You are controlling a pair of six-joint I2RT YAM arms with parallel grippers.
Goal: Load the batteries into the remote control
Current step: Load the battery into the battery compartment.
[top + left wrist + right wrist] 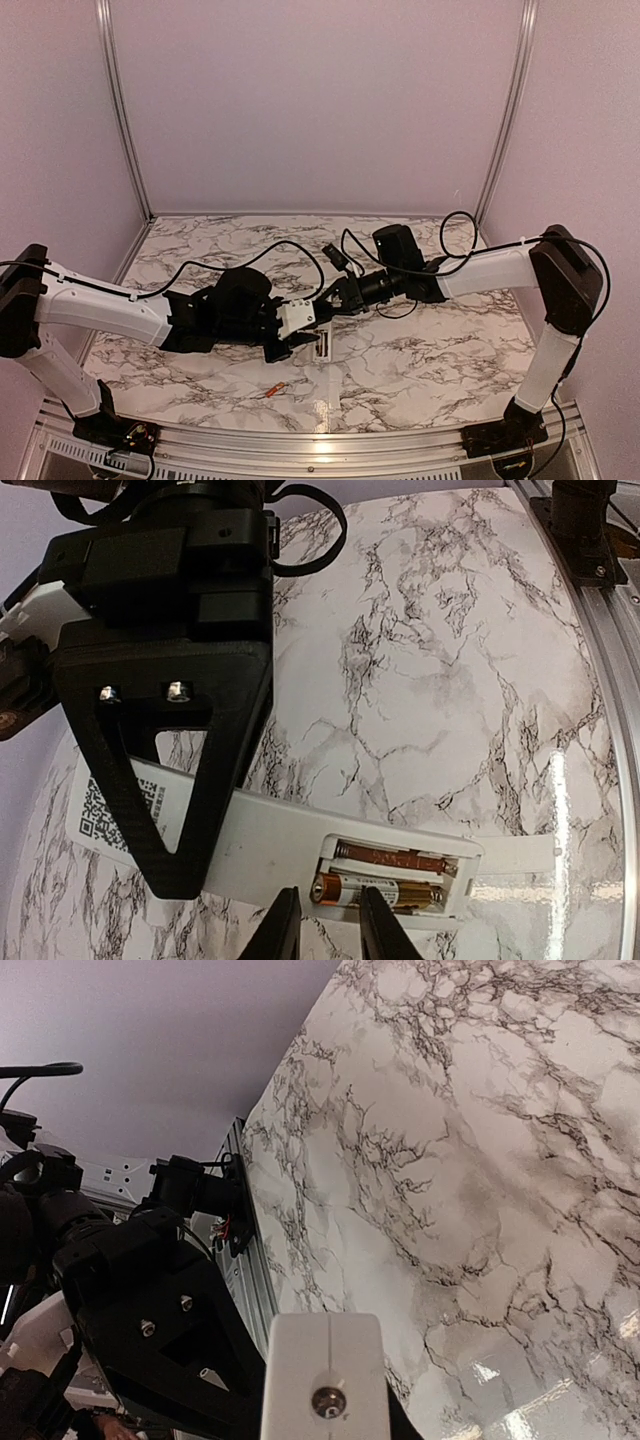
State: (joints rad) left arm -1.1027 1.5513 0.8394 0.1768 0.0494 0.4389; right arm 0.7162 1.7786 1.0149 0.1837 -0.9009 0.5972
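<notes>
Orange-copper cylindrical battery (385, 891), in slim white plastic remote (270, 845), at your left end effector (333, 927), tips parted; right end effector (325, 305) clamps remote; arms reach inward.

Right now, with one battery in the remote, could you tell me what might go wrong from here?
1. The left gripper has its fingertips close to the seated battery; pulling away could drag it out of the remote control.
2. The right gripper seems to hold the remote control near one end only, so pressing down may tilt it.
3. The spare battery lies loose near the front rail and could roll.
</notes>
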